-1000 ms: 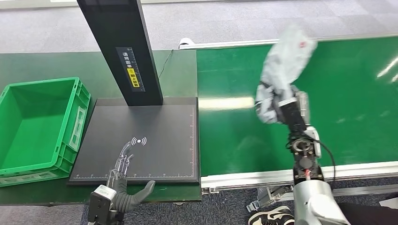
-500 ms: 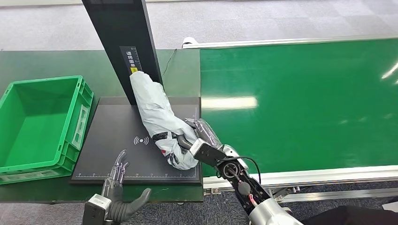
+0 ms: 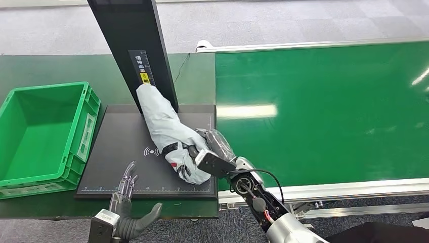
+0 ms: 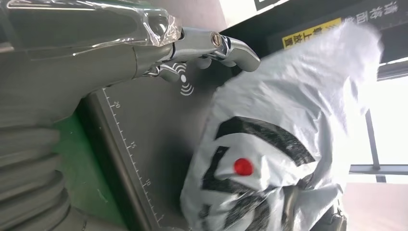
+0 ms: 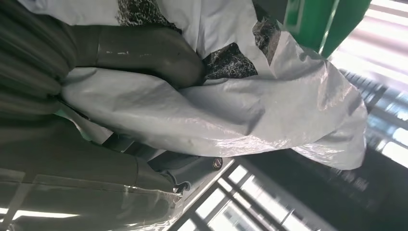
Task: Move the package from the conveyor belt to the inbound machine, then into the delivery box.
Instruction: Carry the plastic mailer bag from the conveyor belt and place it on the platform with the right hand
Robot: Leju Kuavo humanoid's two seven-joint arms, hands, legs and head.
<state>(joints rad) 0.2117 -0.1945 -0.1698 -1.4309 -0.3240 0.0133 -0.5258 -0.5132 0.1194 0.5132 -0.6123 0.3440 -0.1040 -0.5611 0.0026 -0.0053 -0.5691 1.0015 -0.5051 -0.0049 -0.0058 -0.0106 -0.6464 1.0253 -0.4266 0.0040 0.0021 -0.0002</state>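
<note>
- My right hand (image 3: 202,152) grips the grey package (image 3: 167,129) held up over the inbound machine's scan plate (image 3: 116,152), tip in front of its post (image 3: 132,45).
- I'd lay it flat.
- My left hand (image 3: 126,195) hovers, fingers spread, empty.

A second ago the right hand (image 3: 198,152) held the package (image 3: 167,129) up over the belt (image 3: 324,106); since then it has swung it across over the scanner pad (image 3: 121,157). Over the last half second the package has sunk lower and shifted slightly toward the post (image 3: 132,50), its far end now in front of the post, above its base, and the right hand, gripping its near end, sits a little closer to the pad. The left hand (image 3: 124,190) has stayed almost still at the pad's near edge
</note>
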